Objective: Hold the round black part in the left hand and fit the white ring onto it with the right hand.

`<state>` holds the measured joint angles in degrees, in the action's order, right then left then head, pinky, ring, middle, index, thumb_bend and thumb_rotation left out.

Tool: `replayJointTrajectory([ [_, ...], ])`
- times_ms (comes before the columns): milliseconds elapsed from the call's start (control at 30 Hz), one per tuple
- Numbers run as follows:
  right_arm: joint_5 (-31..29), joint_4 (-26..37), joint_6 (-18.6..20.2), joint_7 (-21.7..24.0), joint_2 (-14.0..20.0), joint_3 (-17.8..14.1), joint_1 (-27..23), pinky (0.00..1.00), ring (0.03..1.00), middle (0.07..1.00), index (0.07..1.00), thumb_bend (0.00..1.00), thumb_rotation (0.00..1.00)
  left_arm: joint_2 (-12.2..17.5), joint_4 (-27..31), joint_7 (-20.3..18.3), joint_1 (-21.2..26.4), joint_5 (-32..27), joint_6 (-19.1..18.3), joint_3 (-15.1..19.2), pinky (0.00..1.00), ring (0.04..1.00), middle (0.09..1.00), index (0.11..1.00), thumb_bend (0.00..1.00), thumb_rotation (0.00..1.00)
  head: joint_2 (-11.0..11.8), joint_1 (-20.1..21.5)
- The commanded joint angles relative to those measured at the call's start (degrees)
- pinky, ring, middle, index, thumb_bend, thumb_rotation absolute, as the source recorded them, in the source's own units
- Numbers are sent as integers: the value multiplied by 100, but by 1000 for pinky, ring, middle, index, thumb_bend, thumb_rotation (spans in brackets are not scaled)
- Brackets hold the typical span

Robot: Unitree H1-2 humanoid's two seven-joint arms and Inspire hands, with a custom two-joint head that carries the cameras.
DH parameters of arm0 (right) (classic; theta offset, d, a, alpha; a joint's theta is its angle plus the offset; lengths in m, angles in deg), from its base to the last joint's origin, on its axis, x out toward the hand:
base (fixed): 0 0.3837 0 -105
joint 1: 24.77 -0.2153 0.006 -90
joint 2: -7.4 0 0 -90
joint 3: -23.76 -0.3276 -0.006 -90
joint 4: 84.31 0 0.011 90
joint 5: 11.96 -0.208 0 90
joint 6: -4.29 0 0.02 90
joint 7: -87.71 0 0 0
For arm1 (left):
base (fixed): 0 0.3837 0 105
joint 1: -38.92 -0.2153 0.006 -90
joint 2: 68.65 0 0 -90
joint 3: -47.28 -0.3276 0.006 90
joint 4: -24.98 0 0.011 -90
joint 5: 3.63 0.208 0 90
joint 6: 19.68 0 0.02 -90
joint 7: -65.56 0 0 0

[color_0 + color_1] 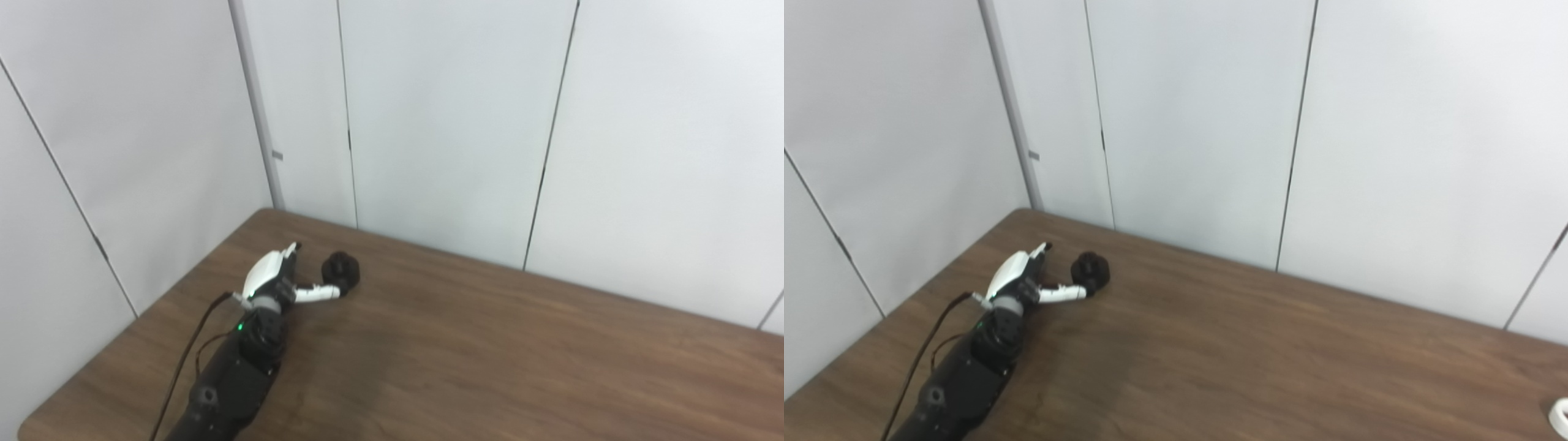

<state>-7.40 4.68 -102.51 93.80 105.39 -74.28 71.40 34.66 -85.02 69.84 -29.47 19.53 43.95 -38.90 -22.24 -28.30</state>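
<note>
Brown wood table point(490, 367), grey panel walls point(447, 122); left hand point(275, 278) unclenched beside round black part point(341, 272).

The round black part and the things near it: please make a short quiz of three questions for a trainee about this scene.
1. True or false: the right robot hand is visible in these views.
2. Where does the round black part lie? A) at the table's near right corner B) near the table's far left corner C) outside the table
3. Fill in: the white ring shows only at the bottom ____ edge of the right eye view.

Key
1. False; only the left robot hand is in view, reaching beside the black part.
2. B
3. right
</note>
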Motion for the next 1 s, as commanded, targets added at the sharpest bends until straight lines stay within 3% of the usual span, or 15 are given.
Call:
replayJointTrajectory([
  [0,113,-162,136,-54,192,-116,64,845,970,993,929,495,209,287,-89,54,271,176,-33,2,1000,1000,1000,1000,1000,417,-2,-5],
  [167,-49,-152,142,25,204,-127,98,825,971,999,933,505,186,370,-365,-63,350,336,-43,-168,1000,1000,1000,997,1000,366,-34,26],
  [367,-34,18,219,34,225,-139,184,801,953,987,926,510,203,495,-753,-251,523,684,-21,-736,1000,1000,1000,954,1000,352,-66,74],
  [600,70,115,200,-7,215,-157,272,852,968,979,913,502,194,512,-1012,-185,690,816,144,-1114,1000,1000,1000,884,1000,367,-121,124],
  [700,18,125,184,6,202,-164,284,840,960,972,905,521,232,500,-1076,-162,719,831,307,-1221,1000,1000,1000,848,1000,398,-128,130],
  [967,105,154,137,-25,199,-155,296,828,952,971,917,512,214,411,-1056,-6,678,813,678,-1304,1000,1000,1000,762,1000,429,-144,168],
])
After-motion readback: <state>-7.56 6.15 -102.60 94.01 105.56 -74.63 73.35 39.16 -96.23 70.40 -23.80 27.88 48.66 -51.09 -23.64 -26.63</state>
